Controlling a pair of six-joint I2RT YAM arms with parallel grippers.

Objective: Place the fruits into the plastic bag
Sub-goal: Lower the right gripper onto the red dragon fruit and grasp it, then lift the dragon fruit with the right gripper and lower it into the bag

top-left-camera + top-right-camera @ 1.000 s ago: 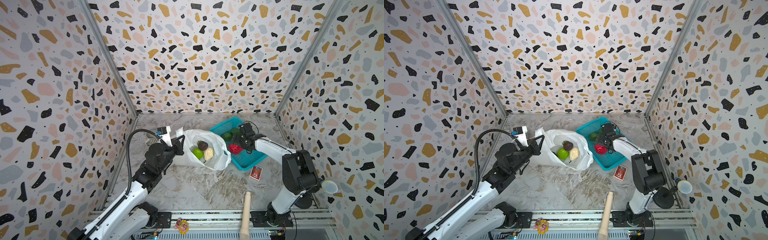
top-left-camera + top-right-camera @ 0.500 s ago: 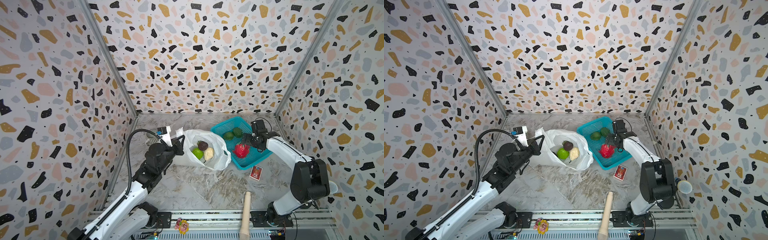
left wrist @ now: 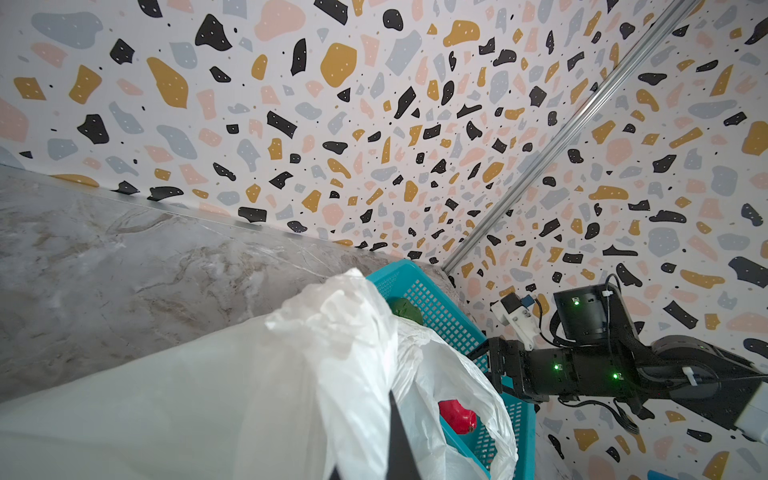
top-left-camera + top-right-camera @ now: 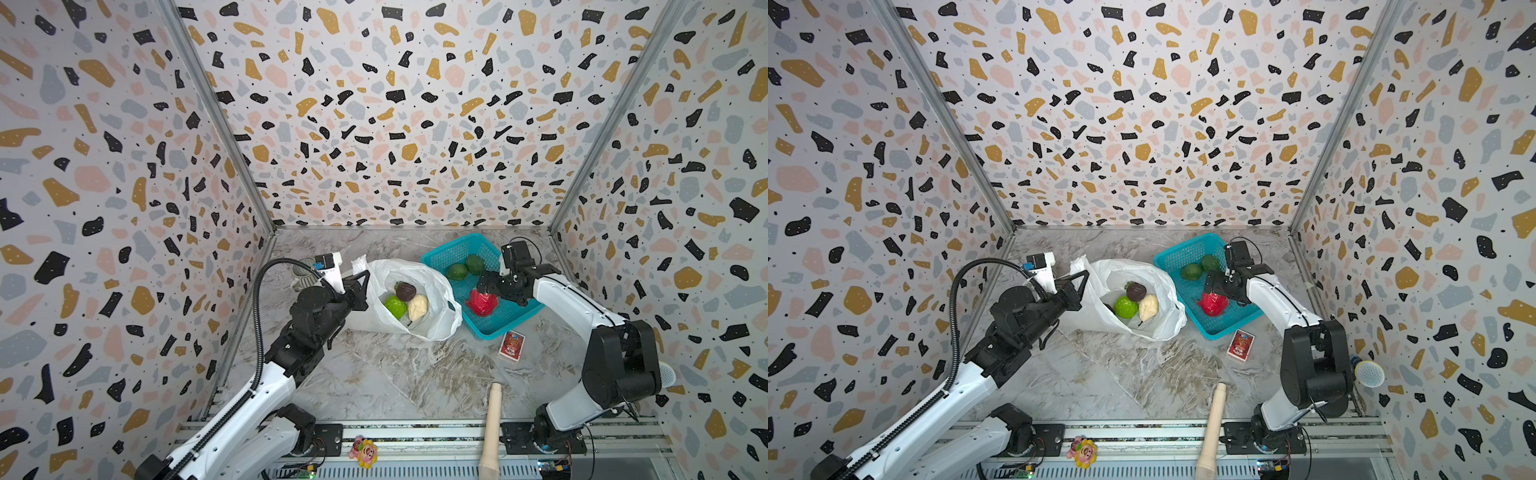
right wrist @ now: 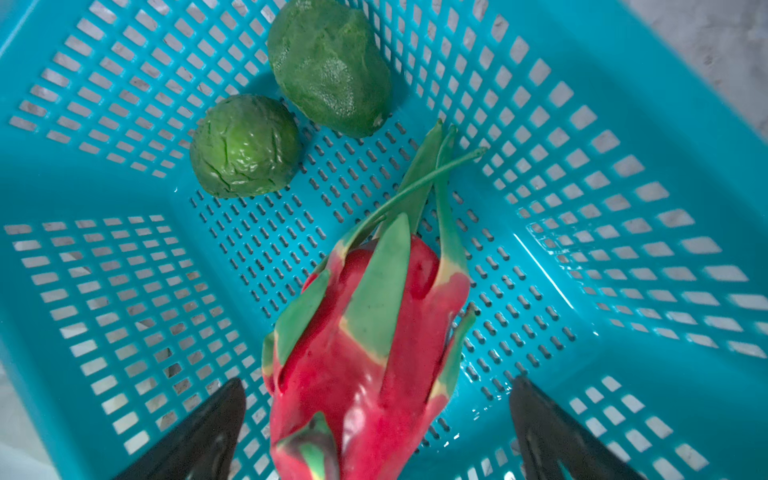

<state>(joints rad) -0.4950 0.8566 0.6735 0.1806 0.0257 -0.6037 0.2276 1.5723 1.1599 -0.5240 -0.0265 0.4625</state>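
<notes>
Right gripper (image 4: 481,289): swung out to the right rim of the teal basket (image 4: 455,246), now returned over the dragon fruit (image 4: 481,305), which has shifted slightly right.

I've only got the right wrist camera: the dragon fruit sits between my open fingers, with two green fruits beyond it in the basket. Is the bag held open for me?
Observer: Yes. The left gripper is shut on the plastic bag at its edge, and the bag's mouth gapes upward.
Operator: Which way is it from the basket?
Observer: In both top views the bag lies just left of the teal basket, close beside it.
Operator: What's in it already?
Observer: Three fruits: a lime-green bumpy ball, a dark fruit and a cream lumpy piece.
</notes>
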